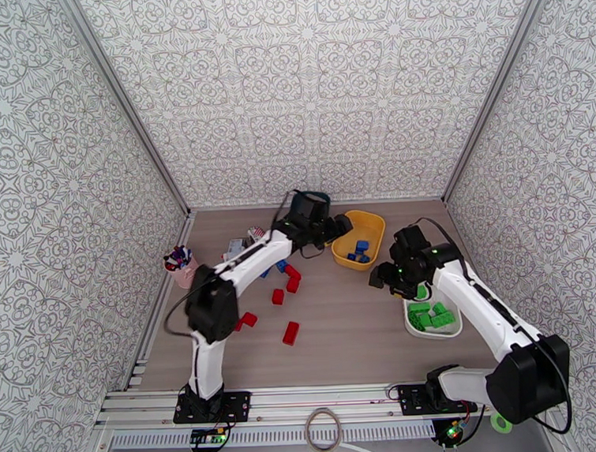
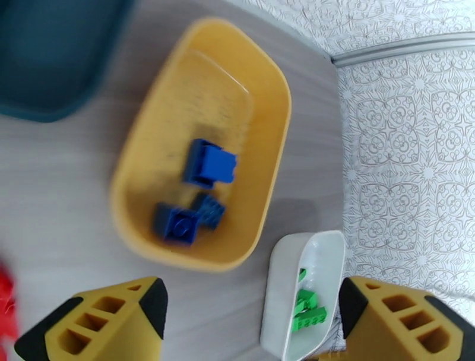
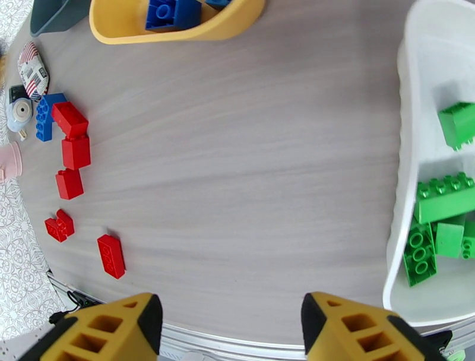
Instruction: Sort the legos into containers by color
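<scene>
Three blue legos [image 2: 211, 163] are sitting in the yellow bin [image 2: 261, 107], gathered toward one end. Your left gripper [image 2: 252, 303] is hovering over that bin with its fingers [image 2: 119, 320] spread wide and nothing between them. From above, you are seeing the left arm reaching across the table [image 1: 350, 331] to the bin at the far side.

Your right gripper [image 3: 228, 314] is hanging over bare tabletop between the yellow bin and the white tray [image 3: 404, 178]. Its fingers are parted too and are gripping nothing. Several green legos [image 3: 445, 199] are lying in the white tray, which is sitting on the right, close to that arm.

Six red legos [image 3: 76, 151] are lying loose on the table left of centre, well apart from every container. A stray blue lego [image 3: 46, 116] is lying right against one of them.

The teal bin [image 2: 53, 53] is standing just beside the yellow bin, and from above the left arm is hiding most of it. A striped packet [image 3: 32, 68] and a white gadget [image 3: 21, 110] are lying near the stray blue lego. A pink cup [image 1: 183, 271] of pens is standing at the table's left edge.
</scene>
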Robot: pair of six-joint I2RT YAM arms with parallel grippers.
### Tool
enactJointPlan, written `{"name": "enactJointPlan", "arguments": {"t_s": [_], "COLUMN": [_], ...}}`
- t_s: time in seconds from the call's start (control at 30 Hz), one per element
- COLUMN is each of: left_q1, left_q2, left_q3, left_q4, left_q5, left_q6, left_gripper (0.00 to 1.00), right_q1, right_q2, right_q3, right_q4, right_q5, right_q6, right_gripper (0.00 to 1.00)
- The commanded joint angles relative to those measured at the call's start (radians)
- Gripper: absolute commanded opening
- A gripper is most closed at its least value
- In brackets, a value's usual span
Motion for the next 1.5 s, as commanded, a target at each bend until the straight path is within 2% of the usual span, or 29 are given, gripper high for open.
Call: {"name": "enactJointPlan", "arguments": {"t_s": [0.0, 0.1, 0.27, 0.4, 0.63, 0.97, 1.47], "left_q1": [0.028, 0.061, 0.134, 0.182, 0.222, 0.246, 0.267], "left_q2": [-0.092, -0.164, -0.243, -0.228, -0.097, 0.122, 0.224], "left_q3": [-0.101, -0.210, -0.366, -0.403, -0.335, -0.108, -0.060], "left_q4": [-0.216, -0.284, -0.300, -0.293, -0.285, -0.335, -0.357], "left_q5": [-0.157, -0.221, -0.231, -0.210, -0.175, -0.167, -0.153], "left_q6": [0.119, 0.119, 0.074, 0.055, 0.063, 0.087, 0.086], "left_gripper": [0.83, 0.83, 0.78, 0.73, 0.68, 0.66, 0.64], "right_q1": [0.052, 0.115, 0.207, 0.257, 0.275, 0.272, 0.209], "right_q2": [0.054, 0.118, 0.236, 0.335, 0.437, 0.526, 0.602], "right_q3": [0.060, 0.108, 0.214, 0.314, 0.438, 0.556, 0.668], "right_q4": [0.044, 0.054, 0.050, 0.022, -0.017, -0.083, -0.111], "right_q5": [-0.005, 0.015, 0.045, 0.060, 0.071, 0.084, 0.058], "right_q6": [-0.005, 0.001, -0.003, -0.019, -0.038, -0.081, -0.114], "right_gripper": [0.68, 0.68, 0.68, 0.68, 0.67, 0.67, 0.66]}}
